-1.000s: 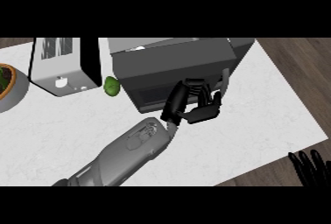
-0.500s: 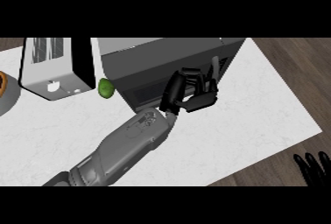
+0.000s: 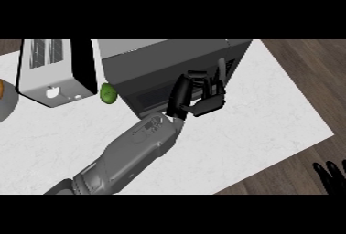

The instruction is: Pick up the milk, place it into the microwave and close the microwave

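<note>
The grey microwave (image 3: 162, 57) stands at the back of the white counter (image 3: 263, 123), its dark door face turned toward me and lying flat against the body. My left hand (image 3: 199, 93) rests against that door near its right end. Its fingers are curled, the thumb is bent below them, and it holds nothing. No milk shows anywhere in the view. My right hand (image 3: 331, 176) rests at the lower right corner, off the counter, with only its upright fingers visible.
A silver toaster (image 3: 54, 68) stands left of the microwave. A small green fruit (image 3: 108, 93) lies between the two. A plant pot's rim (image 3: 5, 103) shows at the left edge. The counter's right edge runs diagonally, with wooden floor beyond it.
My left hand has stayed against the microwave's door face and its fingers have straightened a little. The view has shifted slightly. The right hand has moved a little to the right.
</note>
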Controlling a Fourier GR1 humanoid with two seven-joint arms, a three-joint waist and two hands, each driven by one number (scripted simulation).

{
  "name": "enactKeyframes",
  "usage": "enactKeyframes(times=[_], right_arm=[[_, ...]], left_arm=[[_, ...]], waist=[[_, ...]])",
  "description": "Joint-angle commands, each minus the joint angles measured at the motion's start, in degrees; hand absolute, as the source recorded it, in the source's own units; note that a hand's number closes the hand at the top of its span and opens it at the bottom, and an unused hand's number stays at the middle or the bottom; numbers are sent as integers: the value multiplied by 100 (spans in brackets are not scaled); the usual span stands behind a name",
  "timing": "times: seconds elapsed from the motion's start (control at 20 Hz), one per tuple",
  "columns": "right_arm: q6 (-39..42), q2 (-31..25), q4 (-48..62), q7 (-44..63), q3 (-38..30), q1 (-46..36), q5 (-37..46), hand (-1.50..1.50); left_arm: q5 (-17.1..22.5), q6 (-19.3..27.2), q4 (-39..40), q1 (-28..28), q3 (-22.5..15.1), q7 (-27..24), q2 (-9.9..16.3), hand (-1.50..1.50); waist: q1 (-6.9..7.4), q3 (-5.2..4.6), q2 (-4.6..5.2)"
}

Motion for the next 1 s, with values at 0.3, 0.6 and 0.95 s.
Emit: enactKeyframes(times=[0.3,0.6,0.95], right_arm=[[200,-165,-310,52,-59,69,-356,-150],[285,-259,-379,138,-71,207,-545,-150],[326,-392,-531,254,-133,271,-689,-150]], left_arm=[[280,-72,507,-427,92,-146,-3,150],[402,-71,579,-469,86,-329,-3,150],[560,-89,662,-527,6,-349,-3,150]], waist=[[-160,9,105],[-167,11,102],[-193,11,124]])
